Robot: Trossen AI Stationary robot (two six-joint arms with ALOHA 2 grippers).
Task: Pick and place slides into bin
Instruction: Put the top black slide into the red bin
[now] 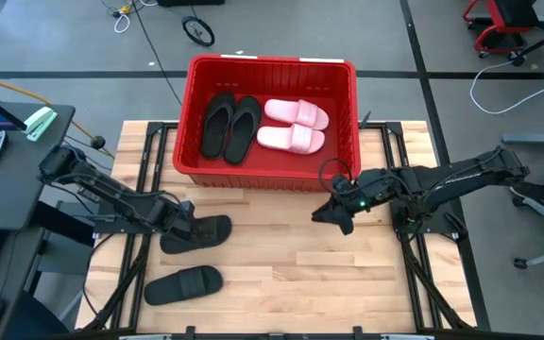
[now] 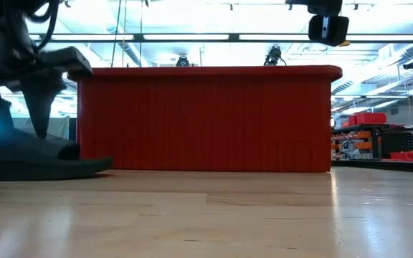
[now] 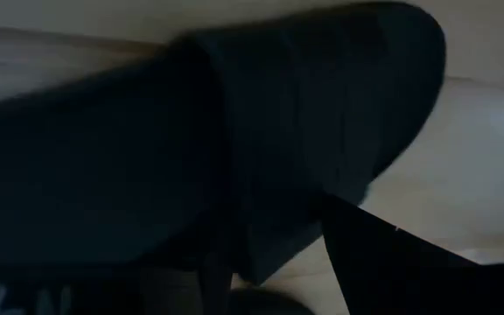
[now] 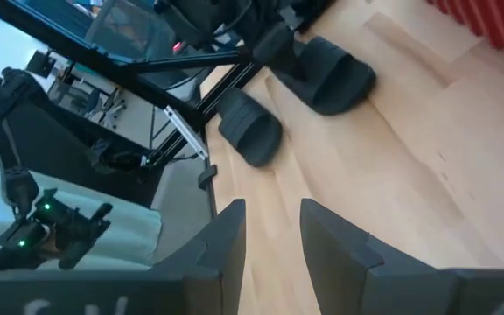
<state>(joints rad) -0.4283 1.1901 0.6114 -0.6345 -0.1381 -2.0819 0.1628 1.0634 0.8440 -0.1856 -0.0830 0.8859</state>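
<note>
My left tool (image 1: 179, 225) sits at the strap end of a black slide (image 1: 199, 231) lying lengthwise across the bench (image 1: 291, 274); its grip I cannot tell. The red bin (image 1: 348, 113) lies beyond it. My right tool (image 1: 333, 213) waits open (empty).

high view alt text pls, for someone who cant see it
Seen from above, a red bin on a wooden table holds two black flip-flops and two pale pink slides. The left hand is at one black slide, another black slide lies nearer the table's front edge, and the right hand hovers open beside the bin.
</note>
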